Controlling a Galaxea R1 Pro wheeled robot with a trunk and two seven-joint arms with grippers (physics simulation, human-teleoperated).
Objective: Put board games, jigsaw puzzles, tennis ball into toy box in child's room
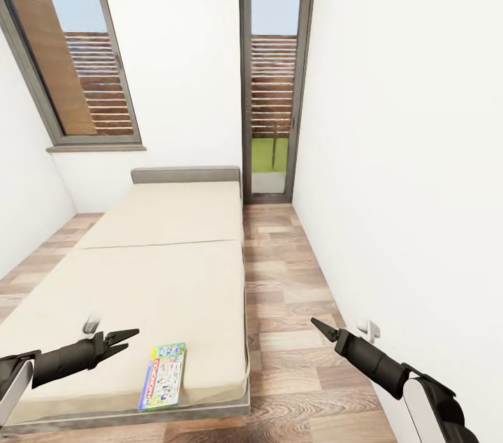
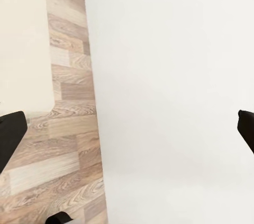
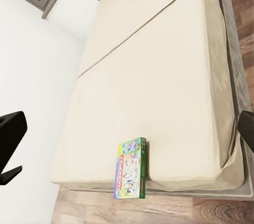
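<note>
Nearest in the head view, the left end effector (image 1: pixel 120 340) hangs well above the level of the bed (image 1: pixel 168 275), its two dark fingers spread apart with nothing between them. The right end effector (image 1: pixel 323 328) is held over the wooden floor (image 1: pixel 293 331) to the right of the bed, near the white right wall (image 1: pixel 405 149). In the head view it narrows to one dark point, but the right wrist view shows its fingertips (image 3: pixel 10 134) wide apart at both edges, holding nothing.

Between the two arms, a board game (image 1: pixel 163 374) lies flat on the mattress at the bed's near edge, close to the near right corner. It is a thin rectangular box with its long side running near to far. Its lid is brightly printed in green, blue, yellow and white with small cartoon figures, and a red strip shows along one side in the right wrist view (image 3: pixel 130 168).

Farther off, the cream mattress is split by a seam, and a grey headboard (image 1: pixel 185 175) stands at its far end. Beyond are a slanted window (image 1: pixel 77 59) at far left and a tall narrow glazed door (image 1: pixel 272 73).
</note>
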